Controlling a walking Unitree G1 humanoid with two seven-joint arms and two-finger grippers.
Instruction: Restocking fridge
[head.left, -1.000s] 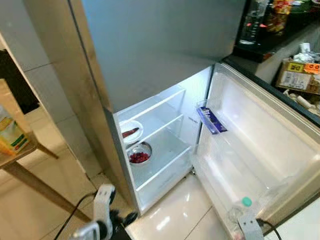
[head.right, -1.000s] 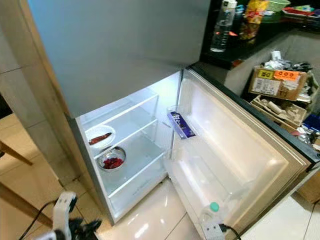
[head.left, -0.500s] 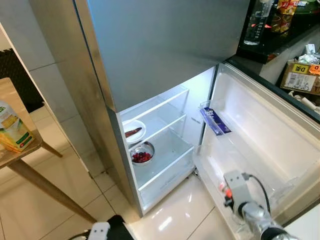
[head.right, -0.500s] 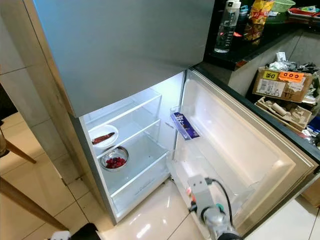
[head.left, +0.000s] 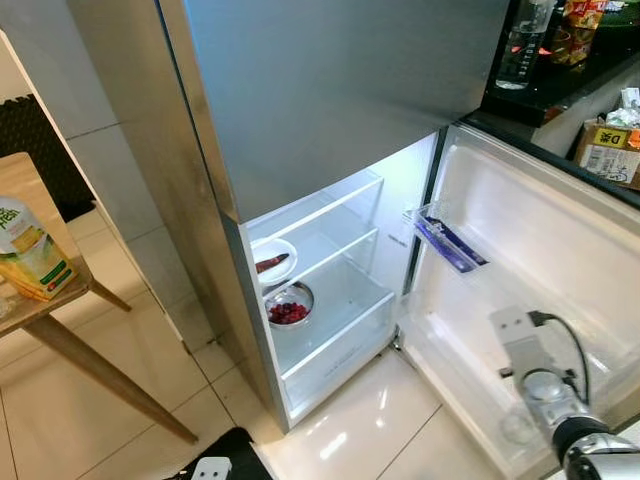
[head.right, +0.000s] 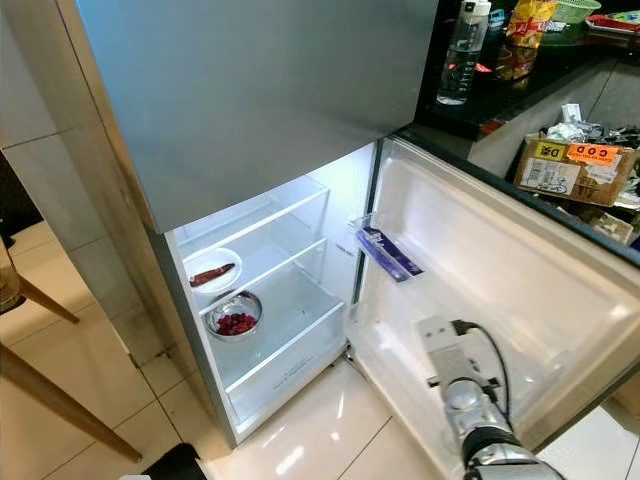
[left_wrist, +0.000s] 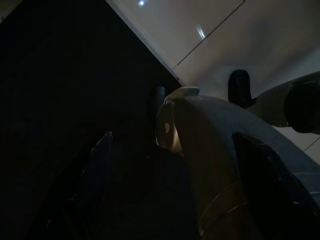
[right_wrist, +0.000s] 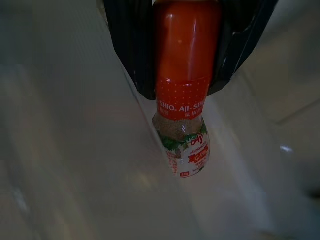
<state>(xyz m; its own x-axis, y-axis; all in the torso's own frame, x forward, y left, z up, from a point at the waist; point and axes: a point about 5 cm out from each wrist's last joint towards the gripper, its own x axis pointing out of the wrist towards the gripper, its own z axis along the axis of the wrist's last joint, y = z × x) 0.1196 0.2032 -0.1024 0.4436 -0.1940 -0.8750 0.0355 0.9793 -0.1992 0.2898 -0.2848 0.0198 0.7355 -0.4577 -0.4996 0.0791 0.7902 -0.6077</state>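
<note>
A small seasoning bottle (right_wrist: 182, 130) with a red cap and a red label band is held by its cap, my right gripper (right_wrist: 182, 90) shut on it. The bottle's glass end points at the pale inner wall of the open fridge door (head.left: 560, 250). In the eye views my right arm (head.left: 545, 385) reaches over the door's bottom shelf (head.right: 400, 370). The fridge's lit lower compartment (head.left: 330, 290) holds a white plate (head.left: 272, 262) with a red-brown piece and a steel bowl (head.left: 289, 305) of red food. My left arm (head.left: 210, 468) hangs low.
A blue packet (head.left: 450, 243) lies in the door's upper shelf. A wooden table (head.left: 50, 310) with a juice carton (head.left: 30, 250) stands at the left. A dark counter with a clear bottle (head.left: 512, 40) and a cardboard box (head.left: 610, 150) are at the right. The floor is glossy tile.
My right arm has risen from the lower edge and moved right along the inside of the door. My left arm has sunk towards the bottom edge. The camera has shifted a little.
</note>
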